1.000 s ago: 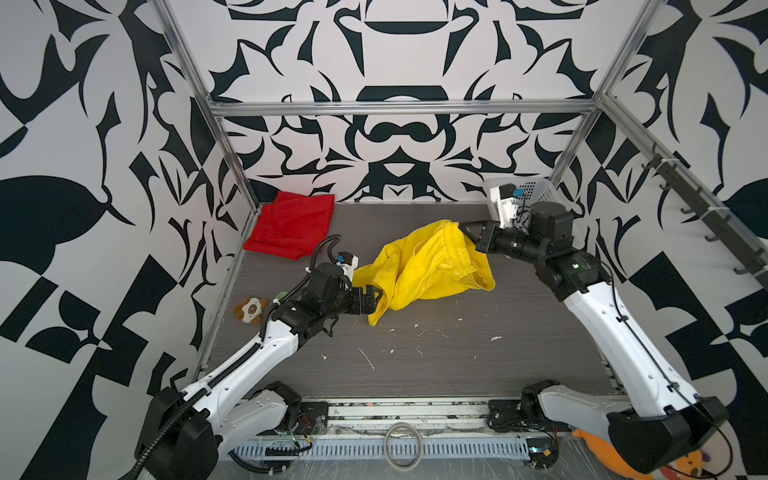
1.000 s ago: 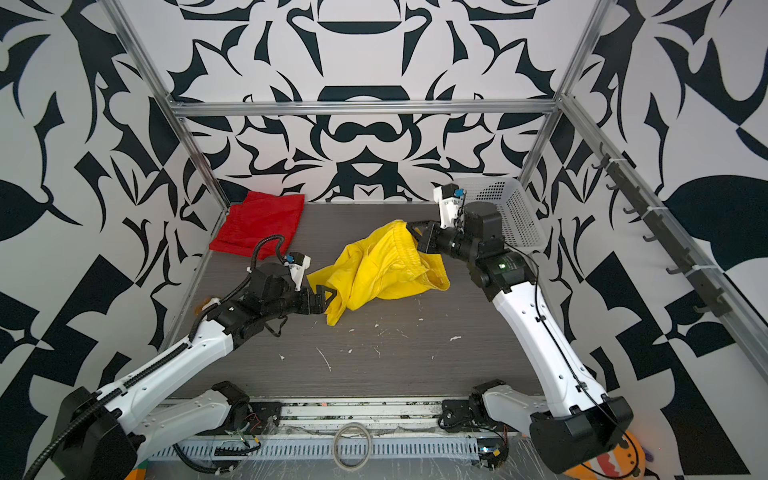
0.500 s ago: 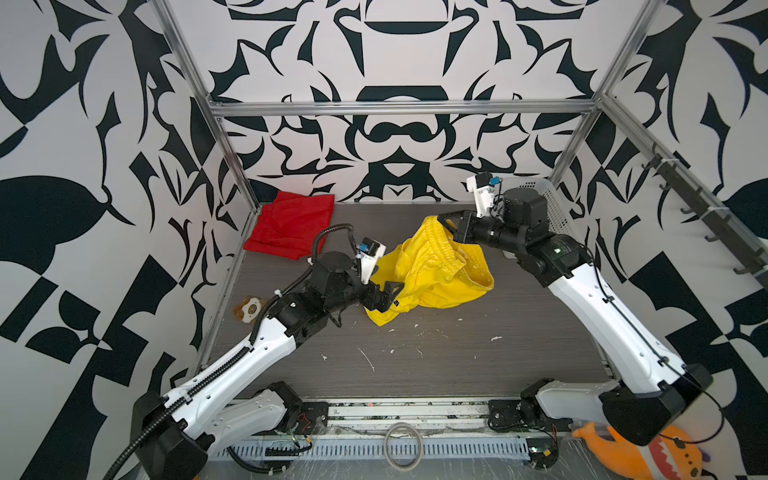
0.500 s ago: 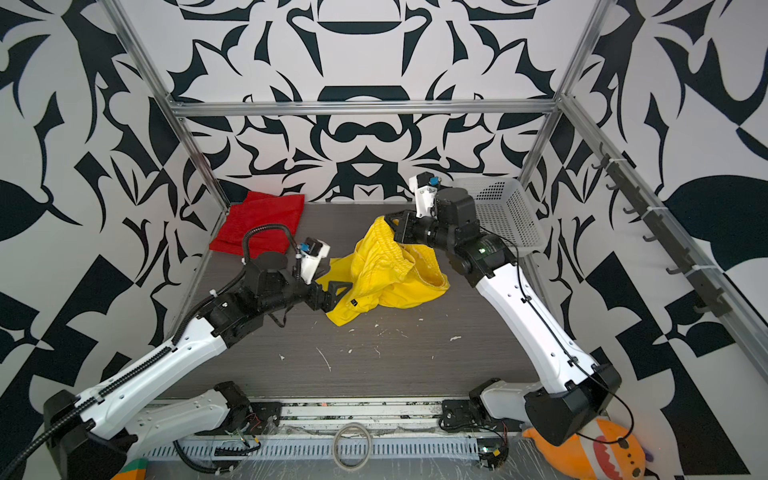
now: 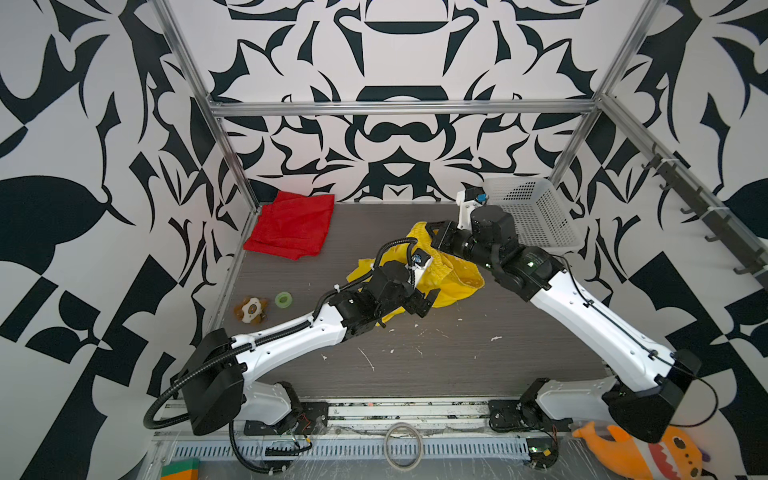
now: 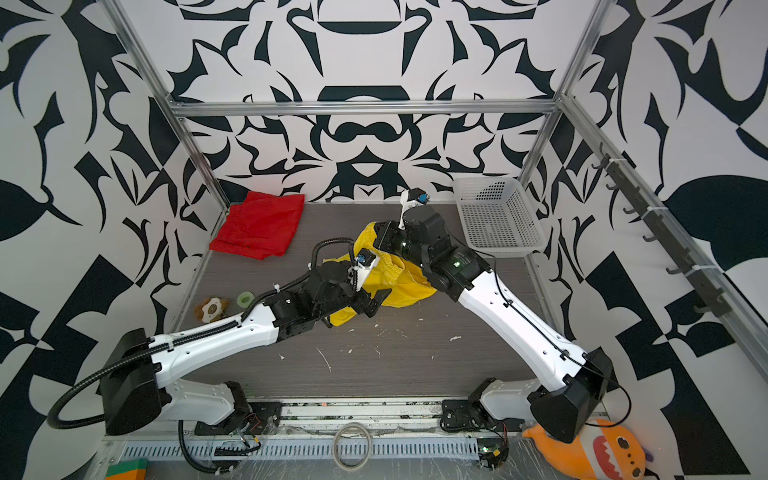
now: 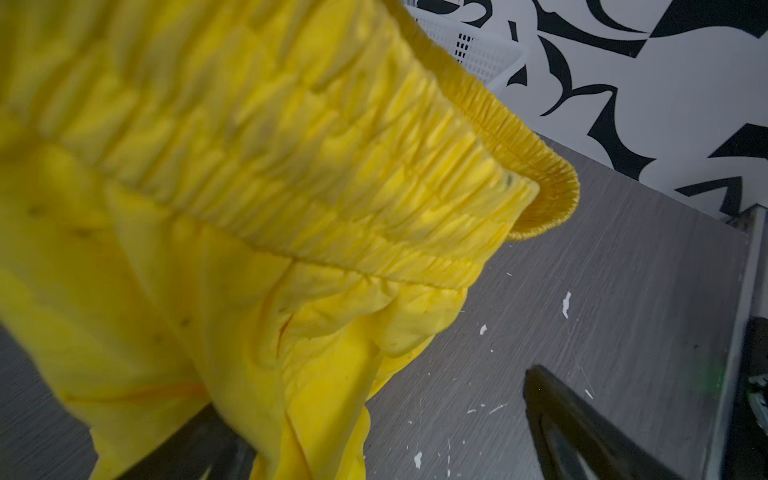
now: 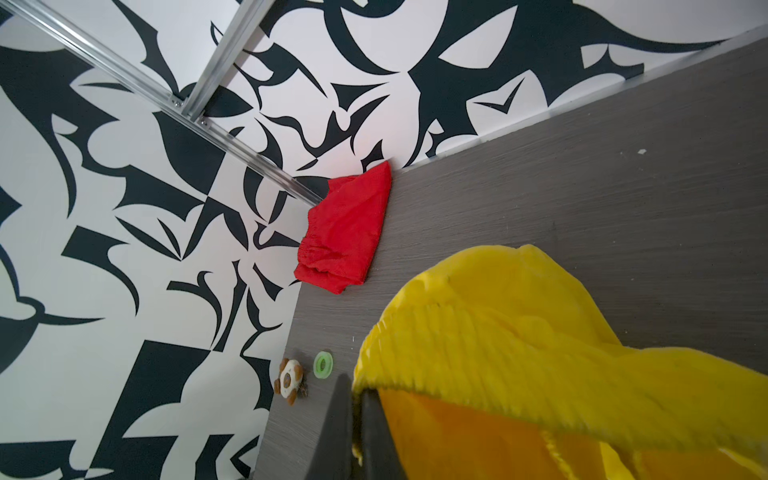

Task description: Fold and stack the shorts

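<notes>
Left wrist view pretty much gives it away: the left gripper [image 7: 370, 399] is splayed as wide as it goes and has hold of nothing. The yellow shorts [image 7: 257, 178] only drape across one side of it, and the other finger [image 7: 582, 436] sits out over bare table [image 7: 623, 270].

Compared with a second ago, the yellow pair is no longer strung out between the two arms. The right gripper [image 5: 436, 235] has swung in toward the middle, and the left arm has pushed in over the fabric. So most of the cloth now hangs from the right gripper, in front of and beside the left one.

The right gripper is clamped tight on the gathered waistband and keeps that end lifted. You can see the elastic pinched between its fingers in the right wrist view.

The red shorts [image 5: 293, 226] lie flat and already folded in the far left corner, well apart from all this.

My read: the spread is gone, so no clean fold yet. The left side probably needs a fresh pinch on a free corner before anything folds. Stacking onto the red pair is still to come.
</notes>
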### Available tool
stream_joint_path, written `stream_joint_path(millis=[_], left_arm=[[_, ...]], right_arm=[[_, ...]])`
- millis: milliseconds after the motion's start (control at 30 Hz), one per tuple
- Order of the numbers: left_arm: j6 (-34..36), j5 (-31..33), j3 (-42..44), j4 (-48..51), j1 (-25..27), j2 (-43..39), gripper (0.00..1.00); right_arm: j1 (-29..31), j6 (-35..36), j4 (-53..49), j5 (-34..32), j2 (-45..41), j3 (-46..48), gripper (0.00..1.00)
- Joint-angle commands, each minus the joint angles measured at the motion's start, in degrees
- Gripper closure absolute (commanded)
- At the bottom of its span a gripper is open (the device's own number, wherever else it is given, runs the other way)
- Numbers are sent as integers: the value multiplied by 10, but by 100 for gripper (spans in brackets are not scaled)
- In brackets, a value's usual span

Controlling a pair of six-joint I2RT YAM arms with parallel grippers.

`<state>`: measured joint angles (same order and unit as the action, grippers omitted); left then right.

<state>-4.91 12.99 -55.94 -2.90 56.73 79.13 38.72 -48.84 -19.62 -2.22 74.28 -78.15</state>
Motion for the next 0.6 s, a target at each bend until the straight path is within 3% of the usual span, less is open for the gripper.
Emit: stream_joint_path(millis=[0, 233, 467, 567], left_arm=[[-51, 65, -14, -80, 5, 9, 0], [-123, 117, 5, -170, 7, 27, 0], [-145, 64, 48, -281, 6, 1, 1], [-181, 77, 47, -289, 6, 2, 0]], right_arm=[[16, -57, 74, -81, -23, 8, 100], [45, -76, 112, -122, -26, 14, 100], [45, -72, 92, -123, -23, 9, 100], [45, -81, 102, -109, -16, 11, 100]])
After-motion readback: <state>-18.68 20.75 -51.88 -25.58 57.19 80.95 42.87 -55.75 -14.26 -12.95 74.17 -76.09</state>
